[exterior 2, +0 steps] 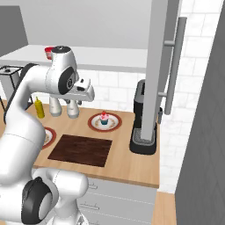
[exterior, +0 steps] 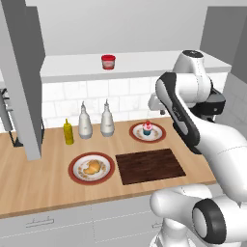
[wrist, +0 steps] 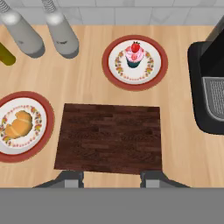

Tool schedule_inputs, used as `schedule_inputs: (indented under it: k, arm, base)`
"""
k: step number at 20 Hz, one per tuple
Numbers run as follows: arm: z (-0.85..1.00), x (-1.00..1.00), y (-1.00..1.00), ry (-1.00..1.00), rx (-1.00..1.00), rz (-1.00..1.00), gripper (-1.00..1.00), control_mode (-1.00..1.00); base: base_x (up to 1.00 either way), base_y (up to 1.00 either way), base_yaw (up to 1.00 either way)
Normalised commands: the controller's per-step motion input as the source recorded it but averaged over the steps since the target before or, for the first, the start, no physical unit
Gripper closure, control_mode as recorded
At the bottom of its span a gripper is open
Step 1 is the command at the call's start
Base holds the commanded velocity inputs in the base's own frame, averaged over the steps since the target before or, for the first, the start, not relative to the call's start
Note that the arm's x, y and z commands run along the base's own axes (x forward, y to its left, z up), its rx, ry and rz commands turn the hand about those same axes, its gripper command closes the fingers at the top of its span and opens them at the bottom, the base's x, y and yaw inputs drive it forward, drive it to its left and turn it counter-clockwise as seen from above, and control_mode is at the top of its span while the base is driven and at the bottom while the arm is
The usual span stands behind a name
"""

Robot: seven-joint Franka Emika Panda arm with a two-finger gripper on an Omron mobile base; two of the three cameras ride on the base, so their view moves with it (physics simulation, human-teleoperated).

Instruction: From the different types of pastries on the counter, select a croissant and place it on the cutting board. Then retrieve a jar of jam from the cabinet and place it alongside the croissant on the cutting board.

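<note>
Nearest you, the two-finger gripper hangs high over the counter's front edge, looking straight down; its dark fingertips rise at the bottom of the hand view with a gap between them and nothing in it, so treat the jaws as open and empty. Directly beneath lies the dark brown rectangular wooden cutting board, bare on top, flat on the long light-brown wood-grain counter — neither of its two items has arrived. Just beside its left edge you find a round red-rimmed plate carrying the small golden-brown crescent croissant, which sits loose at the plate's middle and looks easy to pinch from above; your first move would likely be to shift left over it. Farther back, a second red-rimmed plate holds the pink-frosted cupcake in its blue wrapper, the pastry to leave alone. Behind the croissant stand two pale grey bottles and a yellow squeeze bottle against the tiled wall, and a black coffee machine stands to the right. Farthest and highest, the small red-lidded jar of jam stands upright on the white shelf board of the pale grey cabinet, well apart from the board, waiting for the second step.
</note>
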Motion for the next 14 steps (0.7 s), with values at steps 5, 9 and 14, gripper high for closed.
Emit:
schedule_inputs:
  k: [5, 9, 14]
  arm:
    - [0.00, 0.00, 0.04, 0.01, 0.06, 0.00, -1.00, -1.00]
    - [0.00, 0.00, 0.04, 0.01, 0.07, 0.00, -1.00, -1.00]
    - [0.00, -0.01, 0.14, 0.03, 0.08, 0.00, -1.00, -1.00]
  base:
    - [0.00, 0.00, 0.00]
    - [0.00, 0.00, 0.00]
    - [0.00, 0.00, 0.00]
